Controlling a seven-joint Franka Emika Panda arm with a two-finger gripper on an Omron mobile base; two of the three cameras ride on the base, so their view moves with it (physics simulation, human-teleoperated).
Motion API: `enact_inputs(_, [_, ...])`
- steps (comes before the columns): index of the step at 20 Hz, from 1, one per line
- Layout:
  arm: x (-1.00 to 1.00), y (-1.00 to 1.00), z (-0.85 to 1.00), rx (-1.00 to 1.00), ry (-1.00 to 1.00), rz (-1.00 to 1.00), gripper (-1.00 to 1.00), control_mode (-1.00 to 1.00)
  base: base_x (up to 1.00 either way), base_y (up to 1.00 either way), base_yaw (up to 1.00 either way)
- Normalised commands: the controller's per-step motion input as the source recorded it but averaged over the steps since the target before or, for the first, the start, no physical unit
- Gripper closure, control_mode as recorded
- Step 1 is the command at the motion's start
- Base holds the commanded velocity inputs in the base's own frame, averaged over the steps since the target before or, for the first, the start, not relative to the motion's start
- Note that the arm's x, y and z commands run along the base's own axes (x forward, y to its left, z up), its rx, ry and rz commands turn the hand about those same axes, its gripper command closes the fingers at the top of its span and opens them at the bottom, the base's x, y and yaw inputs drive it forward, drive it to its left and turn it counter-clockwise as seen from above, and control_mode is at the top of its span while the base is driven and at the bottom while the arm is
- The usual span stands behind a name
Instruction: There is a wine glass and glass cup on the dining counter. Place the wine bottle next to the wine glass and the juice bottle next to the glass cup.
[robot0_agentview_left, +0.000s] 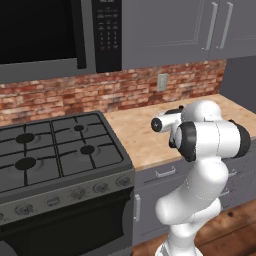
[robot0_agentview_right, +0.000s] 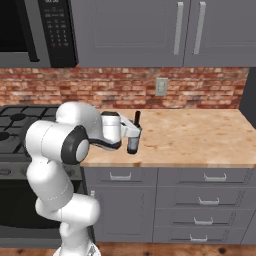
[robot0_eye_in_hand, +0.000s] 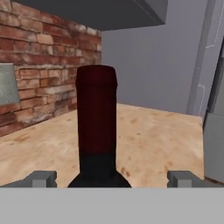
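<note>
Over at the left of the right base view the stove (robot0_agentview_right: 20, 122) is sitting dark, and the white arm is reaching from the lower left toward the middle of the frame, where the gripper (robot0_agentview_right: 134, 136) is hovering over the wood-topped counter (robot0_agentview_right: 200, 135) with grey drawers. The wine bottle (robot0_agentview_right: 134, 134) is standing upright just at the gripper, near the counter's front edge in the centre of that frame, its long axis running straight up and down and its narrow neck poking above the hand. In the hand view the bottle's dark red cap (robot0_eye_in_hand: 96, 109) is rising in the centre of the frame, directly ahead of the hand, with one grey fingertip (robot0_eye_in_hand: 42, 178) at the lower left and the other at the lower right. The jaws are standing spread as wide as they go, one to each side of the bottle's shoulders and apart from the glass, so nothing is being held. I'd judge the coming move depends on this: the bottle is lying dead ahead between the fingers, so the hand need only ease forward a little and close across the upright body. Further right the counter is running on to a grey wall (robot0_agentview_right: 210, 87).
</note>
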Motion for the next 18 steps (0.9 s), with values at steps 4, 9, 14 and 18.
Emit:
enact_inputs(4, [0.1,0.0,-0.1,0.0,0.0,0.07,-1.0,-1.0,0.0,0.0,0.0])
enact_inputs(9, [0.0,-0.01,-0.12,0.0,0.0,0.07,-1.0,-1.0,0.0,0.0,0.0])
enact_inputs(14, [0.01,-0.06,-0.11,0.0,0.0,0.07,-1.0,-1.0,0.0,0.0,0.0])
enact_inputs(18, [0.04,-0.04,-0.08,-0.01,0.0,0.07,1.0,-1.0,0.0,0.0,0.0])
